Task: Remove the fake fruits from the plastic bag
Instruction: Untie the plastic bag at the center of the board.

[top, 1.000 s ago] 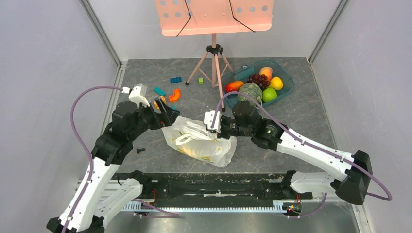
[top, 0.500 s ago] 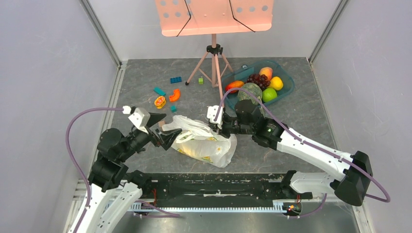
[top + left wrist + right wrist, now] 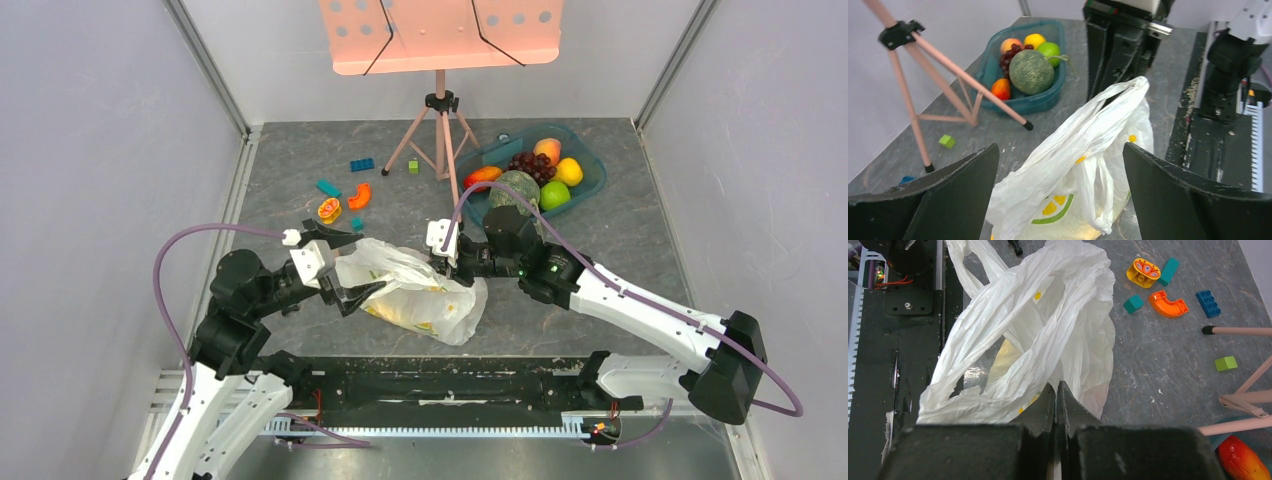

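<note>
Loosely crumpled plastic bag (image 3: 440, 305) — crinkly, translucent white

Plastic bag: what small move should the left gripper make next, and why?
Probably bring the left gripper down to the bag. Its fingers stand open above the bag, while the right gripper is shut on one edge. A second grip could help spread the mouth.

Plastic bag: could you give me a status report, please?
Right gripper shut on plastic bag. Left gripper open, above it. Fake fruits inside. Nothing blocking.
</note>
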`<action>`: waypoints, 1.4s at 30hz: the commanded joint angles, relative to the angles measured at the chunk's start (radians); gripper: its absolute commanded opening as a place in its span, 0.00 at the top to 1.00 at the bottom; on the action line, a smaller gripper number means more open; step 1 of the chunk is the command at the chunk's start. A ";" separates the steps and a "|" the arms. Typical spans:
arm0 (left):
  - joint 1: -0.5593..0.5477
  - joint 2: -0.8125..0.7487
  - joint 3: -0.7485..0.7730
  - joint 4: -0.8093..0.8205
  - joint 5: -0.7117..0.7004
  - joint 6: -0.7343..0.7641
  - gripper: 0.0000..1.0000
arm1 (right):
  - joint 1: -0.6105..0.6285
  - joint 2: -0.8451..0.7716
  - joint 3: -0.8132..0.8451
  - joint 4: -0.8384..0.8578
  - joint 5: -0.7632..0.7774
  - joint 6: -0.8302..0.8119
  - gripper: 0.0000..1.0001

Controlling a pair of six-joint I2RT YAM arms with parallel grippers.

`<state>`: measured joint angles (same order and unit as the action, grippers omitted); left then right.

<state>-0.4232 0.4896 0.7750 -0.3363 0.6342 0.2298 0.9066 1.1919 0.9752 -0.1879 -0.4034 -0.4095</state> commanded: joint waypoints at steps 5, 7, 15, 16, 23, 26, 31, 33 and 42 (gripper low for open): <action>-0.040 0.035 0.020 0.067 0.169 0.079 0.00 | -0.003 -0.017 -0.010 0.036 -0.023 0.007 1.00; -0.058 0.042 0.016 0.068 0.146 0.091 0.00 | -0.003 -0.014 -0.007 0.037 -0.022 0.009 1.00; -0.292 0.122 0.012 0.045 -0.115 0.204 0.00 | -0.003 -0.007 0.003 0.037 -0.026 0.017 1.00; -0.346 0.139 0.016 0.037 -0.171 0.224 0.00 | -0.003 -0.007 0.003 0.037 -0.027 0.017 1.00; -0.502 0.241 0.036 0.045 -0.430 0.312 0.00 | -0.003 -0.008 0.003 0.036 -0.032 0.023 1.00; -0.502 0.261 0.045 0.067 -0.471 0.312 0.03 | -0.003 -0.010 -0.001 0.038 -0.037 0.023 1.00; -0.502 0.300 0.071 0.078 -0.540 0.306 0.25 | -0.003 -0.021 -0.014 0.046 -0.044 0.027 1.00; -0.502 0.301 0.079 0.084 -0.545 0.296 0.30 | -0.003 -0.028 -0.023 0.054 -0.040 0.031 1.00; -0.502 0.246 0.089 0.144 -0.530 0.215 0.49 | -0.003 -0.075 -0.069 0.097 0.020 0.072 1.00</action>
<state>-0.9188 0.7692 0.8188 -0.2764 0.1085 0.4915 0.9066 1.1637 0.9268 -0.1593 -0.4137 -0.3740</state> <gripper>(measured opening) 0.574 0.010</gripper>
